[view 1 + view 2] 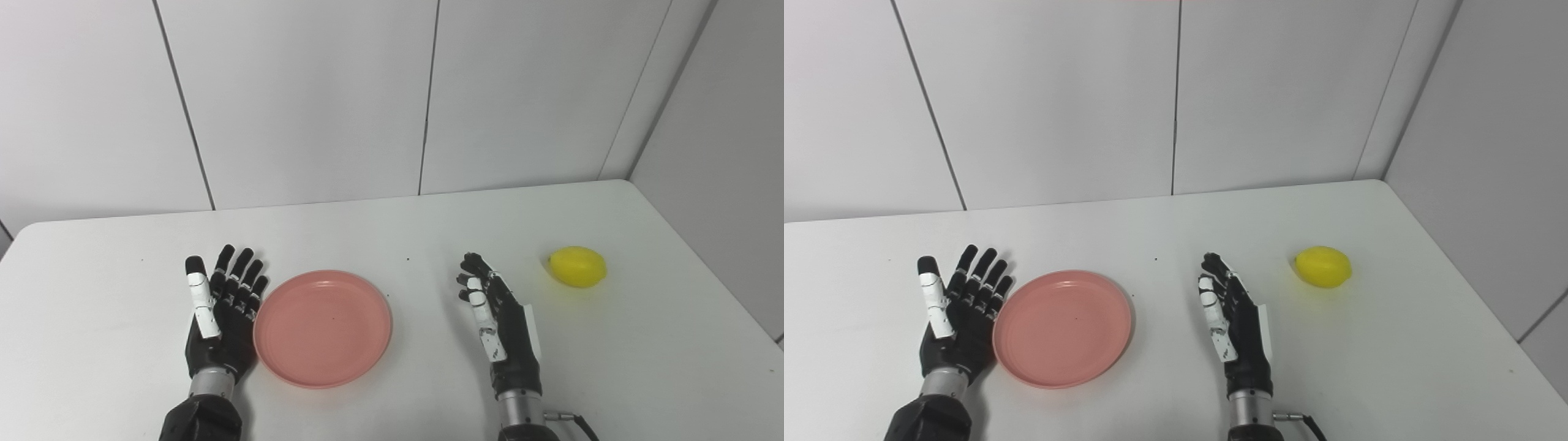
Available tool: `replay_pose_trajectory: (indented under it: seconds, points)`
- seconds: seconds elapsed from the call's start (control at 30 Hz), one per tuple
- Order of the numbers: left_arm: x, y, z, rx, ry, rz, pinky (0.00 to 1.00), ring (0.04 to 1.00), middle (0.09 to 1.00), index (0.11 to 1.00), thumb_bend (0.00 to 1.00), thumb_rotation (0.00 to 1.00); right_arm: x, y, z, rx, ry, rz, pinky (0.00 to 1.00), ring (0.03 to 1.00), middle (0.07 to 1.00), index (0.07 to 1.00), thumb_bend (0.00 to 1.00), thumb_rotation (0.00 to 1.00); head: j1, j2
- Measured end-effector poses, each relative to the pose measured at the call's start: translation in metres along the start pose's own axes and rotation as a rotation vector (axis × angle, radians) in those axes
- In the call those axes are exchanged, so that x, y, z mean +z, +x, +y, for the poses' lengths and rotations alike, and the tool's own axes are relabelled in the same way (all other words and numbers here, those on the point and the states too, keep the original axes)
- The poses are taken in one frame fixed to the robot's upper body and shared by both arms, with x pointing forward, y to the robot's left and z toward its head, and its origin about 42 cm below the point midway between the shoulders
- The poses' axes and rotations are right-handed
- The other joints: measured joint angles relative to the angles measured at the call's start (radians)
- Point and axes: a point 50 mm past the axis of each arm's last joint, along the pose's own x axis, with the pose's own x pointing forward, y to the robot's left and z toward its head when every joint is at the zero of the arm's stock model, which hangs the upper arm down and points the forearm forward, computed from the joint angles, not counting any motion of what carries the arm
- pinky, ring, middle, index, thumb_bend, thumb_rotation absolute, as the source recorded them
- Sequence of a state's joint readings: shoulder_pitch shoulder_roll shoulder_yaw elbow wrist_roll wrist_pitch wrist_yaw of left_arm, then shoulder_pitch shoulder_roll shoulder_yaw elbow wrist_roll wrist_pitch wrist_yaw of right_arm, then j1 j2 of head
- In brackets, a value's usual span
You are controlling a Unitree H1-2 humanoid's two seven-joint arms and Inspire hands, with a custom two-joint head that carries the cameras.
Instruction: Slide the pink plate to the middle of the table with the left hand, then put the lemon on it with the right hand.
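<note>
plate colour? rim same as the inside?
The plate is salmon pink all over, rim and inside alike, plain with no pattern. The left eye view shows it best.

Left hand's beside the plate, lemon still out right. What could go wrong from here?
1. The left hand sits open against the pink plate's left rim; the low rim may let the fingers ride over it rather than push it.
2. The lemon is round and lies near the table's right edge; a nudge from the open right hand might roll it off.

between your right hand and the lemon the surface lies bare; the pink plate touches your left hand.
</note>
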State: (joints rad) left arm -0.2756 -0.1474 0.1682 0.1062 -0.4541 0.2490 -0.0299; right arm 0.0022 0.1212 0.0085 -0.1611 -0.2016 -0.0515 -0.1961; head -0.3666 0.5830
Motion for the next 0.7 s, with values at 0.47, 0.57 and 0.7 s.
replay_pose_trajectory:
  seconds: [0.47, 0.57, 0.7]
  points:
    - [0.000, 0.002, 0.001, -0.004, -0.002, -0.005, 0.96, 0.907, 0.901, 0.925, 0.84, 0.81, 0.027, 0.025, -0.029, -0.047, -0.201, -0.107, 0.63, 0.708, 0.765, 0.767, 0.77, 0.83, -0.011, -0.002]
    - [0.000, 0.002, 0.002, -0.006, 0.002, -0.005, 0.96, 0.903, 0.901, 0.926, 0.85, 0.82, 0.032, 0.032, -0.035, -0.071, -0.221, -0.110, 0.63, 0.705, 0.756, 0.755, 0.77, 0.81, -0.021, -0.003]
    - [0.000, 0.002, 0.002, -0.006, 0.004, -0.004, 0.97, 0.902, 0.900, 0.924, 0.85, 0.82, 0.040, 0.039, -0.039, -0.097, -0.250, -0.112, 0.61, 0.702, 0.747, 0.749, 0.74, 0.81, -0.029, -0.005]
